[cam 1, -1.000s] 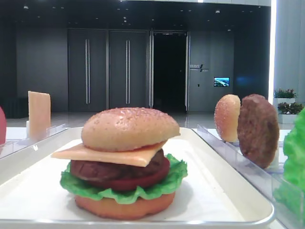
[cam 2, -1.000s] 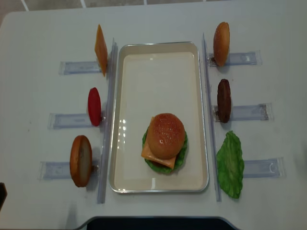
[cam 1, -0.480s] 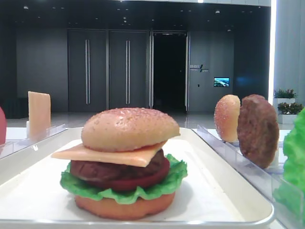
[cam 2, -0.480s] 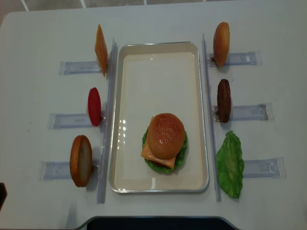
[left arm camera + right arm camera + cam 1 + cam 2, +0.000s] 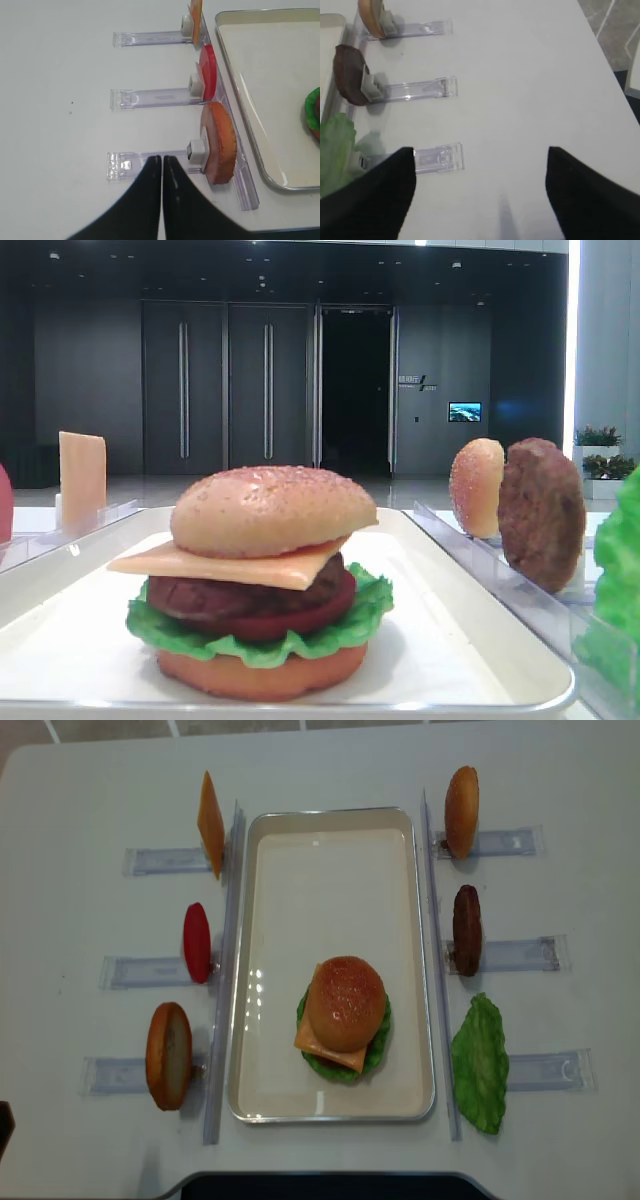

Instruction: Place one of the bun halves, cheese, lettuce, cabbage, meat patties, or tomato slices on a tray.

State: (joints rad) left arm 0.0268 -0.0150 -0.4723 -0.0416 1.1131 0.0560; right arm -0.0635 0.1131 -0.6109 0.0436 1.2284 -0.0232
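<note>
Around the large white rectangular tray [image 5: 330, 1105], my way in is open from above: its far half lies bare, while the stacked burger with the seeded bun top [image 5: 345, 1003] fills the near half. Clear plastic racks [image 5: 160, 860] line both long sides of the tray, holding upright pieces: a pale orange cheese slice [image 5: 210, 823], a red tomato slice [image 5: 197, 942], a flat bun bottom [image 5: 168, 1055], a dark meat patty [image 5: 467, 929] and a ruffled green lettuce leaf [image 5: 481, 1063]. Outside those racks the pale tabletop [image 5: 80, 920] gives me room.

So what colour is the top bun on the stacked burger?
Golden-tan, speckled with pale sesame seeds; the top bun shows best in the low exterior view.
</note>
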